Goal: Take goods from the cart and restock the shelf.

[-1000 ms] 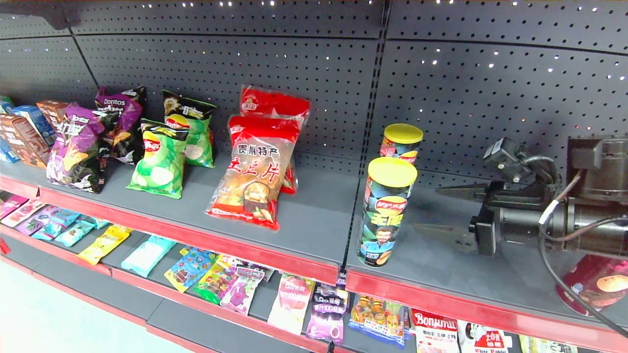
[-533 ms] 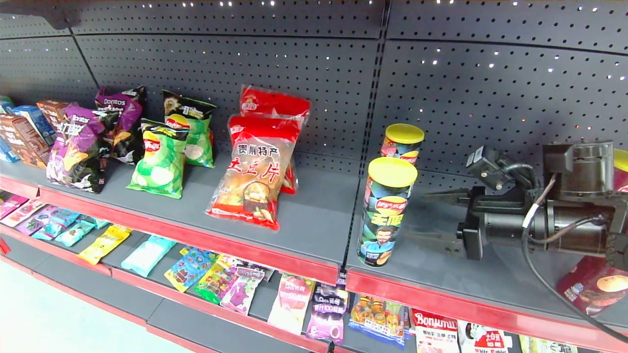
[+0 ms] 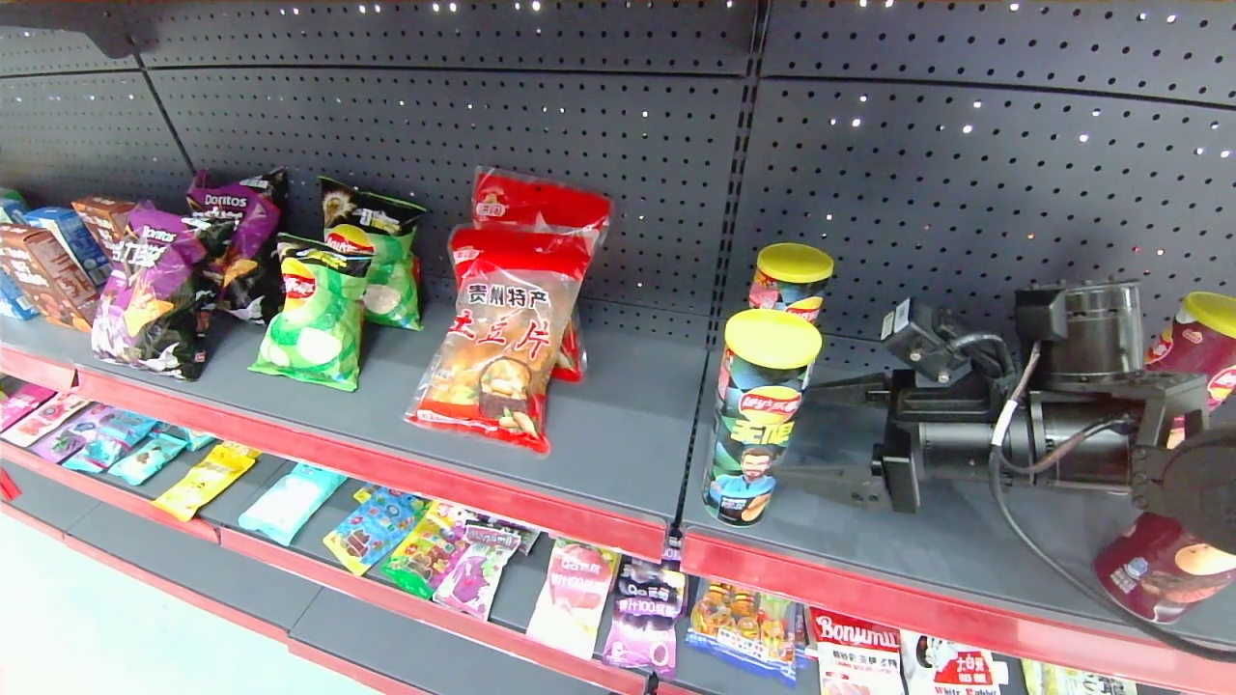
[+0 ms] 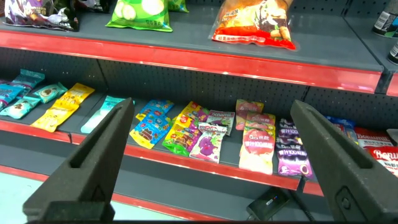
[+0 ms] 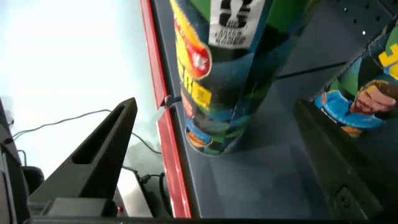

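- Right claw [image 3: 809,434] is seen spread wide and empty, held level above the shelf [image 3: 618,425], with its tips at the right side of the front can [image 3: 763,415].
- In the right wrist view that can is framed between the two fingers [image 5: 93,162]. Whether either one touches it cannot be told.
- The front can, yellow-lidded, stands upright close to the shelf's red front lip [image 3: 579,512]. The rear can [image 3: 790,275] stands just behind it, near the pegboard.
- Two red cans are found on the same shelf beyond the arm: one tilted by the back wall [image 3: 1197,338], one near the front edge [image 3: 1159,565].
- Left claw [image 4: 211,106] is also seen wide and empty, held low before the lower shelf of flat packets [image 4: 205,134], well apart from the cans.
- The step in hand is judged to be the right claw's open approach to the front can, to take hold of it. It stands on its own base and nothing is gripped.
- For the next move, a straight advance along the claw's own line is called for, so that the fingers go around the can and close on it.
- Care is advised because the can is tall, narrow and near the lip, so a sideways nudge could tip it off the shelf.
- Once the can is let go again, another item would have to be taken from the cart.
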